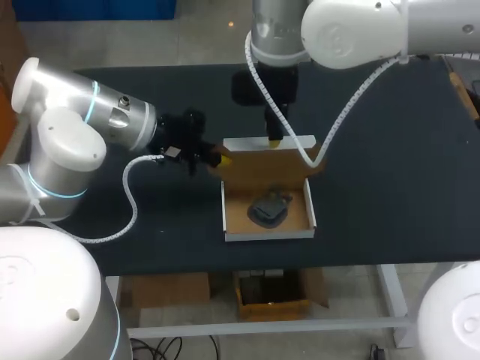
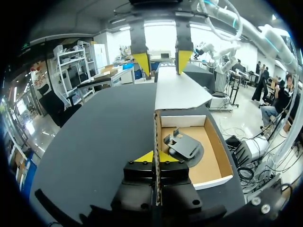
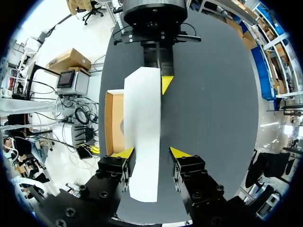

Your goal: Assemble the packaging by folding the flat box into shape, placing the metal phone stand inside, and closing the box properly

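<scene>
Closing lid (image 3: 142, 118) is judged the step in hand. Left pincer (image 2: 156, 158) clamped on lid side edge. Right pincer (image 3: 152, 152) apart, straddling lid free edge, no grip. Metal phone stand (image 1: 270, 208) lies inside box (image 1: 268, 235) on counter (image 1: 390, 187).

Risks:
- Lid slips out of unclamped right pincer and falls open.
- Uneven push from one side creases hinge.
- Unrestrained box slides on counter.
- Lid free edge lands outside front wall or jams on stand.
</scene>
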